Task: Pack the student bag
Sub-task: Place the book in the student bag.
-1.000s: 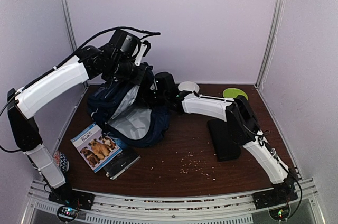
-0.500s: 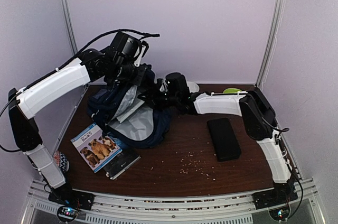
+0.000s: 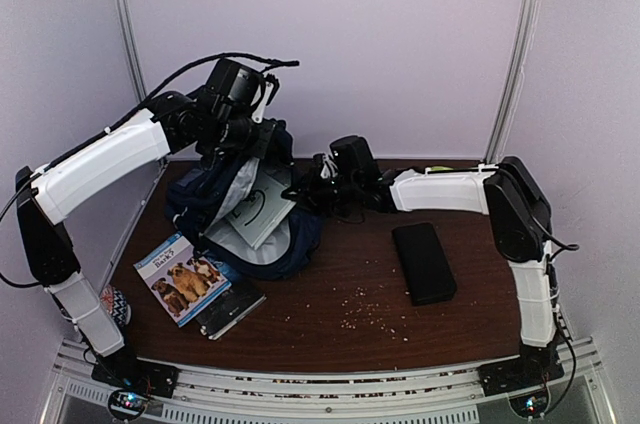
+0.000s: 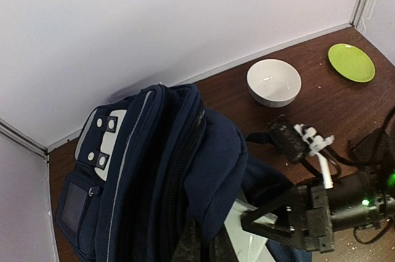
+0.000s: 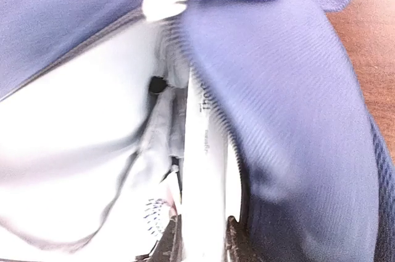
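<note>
**White book at the mouth of the open blue bag**

The desk [image 3: 340,289] is dark brown wood, smooth and flat. The biggest thing on it is the student bag [image 4: 154,151]. It sits at the back left of the desk, near the wall. It is soft navy cloth with thin white stripes, a pale patch with round studs, and long zips. Its mouth is wide open and the inside is smooth, pale grey lining.

The left gripper [image 4: 199,240] is at the top of the bag. Its dark fingers are pinched on the upper edge of the cloth and hold it up.

The right gripper [image 5: 202,240] is at the open mouth, reaching in from the right. Its fingers are clamped on a thin white book [image 3: 258,209] with a black curved mark on its cover. The book is tilted and lies partly inside the bag, against the lining.

A flat black slab [image 3: 425,262] with round corners lies on the right part of the desk, well apart from the bag. In front of the bag lies a shiny book with dogs on the cover [image 3: 181,279]. A thin dark booklet [image 3: 235,309] is partly under it.

Behind the right arm are a round white bowl [image 4: 274,82] and a flat green plate [image 4: 350,62], set apart from each other. Small pale crumbs [image 3: 365,312] are scattered near the front.
</note>
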Controlling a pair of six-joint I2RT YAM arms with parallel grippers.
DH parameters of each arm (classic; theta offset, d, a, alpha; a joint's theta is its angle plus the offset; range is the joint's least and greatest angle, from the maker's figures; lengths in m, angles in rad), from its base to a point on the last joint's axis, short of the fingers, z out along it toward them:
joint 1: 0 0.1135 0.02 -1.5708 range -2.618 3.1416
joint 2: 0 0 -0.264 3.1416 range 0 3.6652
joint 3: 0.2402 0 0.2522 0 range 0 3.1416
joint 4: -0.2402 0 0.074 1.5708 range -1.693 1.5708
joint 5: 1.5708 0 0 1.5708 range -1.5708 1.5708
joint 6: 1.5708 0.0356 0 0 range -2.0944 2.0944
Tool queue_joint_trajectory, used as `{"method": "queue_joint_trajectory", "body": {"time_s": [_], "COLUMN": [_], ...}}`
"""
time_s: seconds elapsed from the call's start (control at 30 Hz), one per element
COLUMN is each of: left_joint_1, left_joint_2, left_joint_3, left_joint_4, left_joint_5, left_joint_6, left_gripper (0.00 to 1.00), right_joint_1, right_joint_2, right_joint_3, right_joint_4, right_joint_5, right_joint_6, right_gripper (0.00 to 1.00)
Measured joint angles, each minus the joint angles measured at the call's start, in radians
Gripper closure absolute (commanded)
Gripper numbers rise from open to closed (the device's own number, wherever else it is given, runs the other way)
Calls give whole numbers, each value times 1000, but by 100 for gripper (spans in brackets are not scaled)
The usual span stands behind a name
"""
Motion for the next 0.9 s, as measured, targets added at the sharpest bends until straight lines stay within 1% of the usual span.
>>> {"method": "queue_joint_trajectory", "body": {"time_s": [0.07, 0.33, 0.4, 0.47, 0.57, 0.67, 0.77, 0.9], "left_joint_1": [1, 5, 10, 15, 21, 21, 21, 21], "left_joint_2": [0, 0, 0, 0, 0, 0, 0, 4], "left_joint_3": [0, -23, -32, -45, -58, -58, -64, -68], "left_joint_4": [-1, -1, 0, 2, -1, 0, 0, 3], "left_joint_5": [26, 120, 143, 166, 179, 167, 149, 135], "left_joint_6": [1, -1, -7, -15, -18, -15, -7, -7], "left_gripper": [100, 100, 100, 100, 100, 100, 100, 100], "right_joint_1": [-2, -4, -4, -4, -4, -8, -15, -22], "right_joint_2": [51, 214, 258, 322, 400, 404, 350, 278], "right_joint_3": [53, 251, 317, 415, 531, 521, 409, 335], "right_joint_4": [-32, -45, -57, -83, -109, -90, -51, -101], "right_joint_5": [1, 8, 10, 6, -1, 0, 22, 42], "right_joint_6": [0, 57, 74, 82, 87, 88, 58, -20], "right_gripper": [100, 100, 100, 99, 77, 56, 46, 36]}}
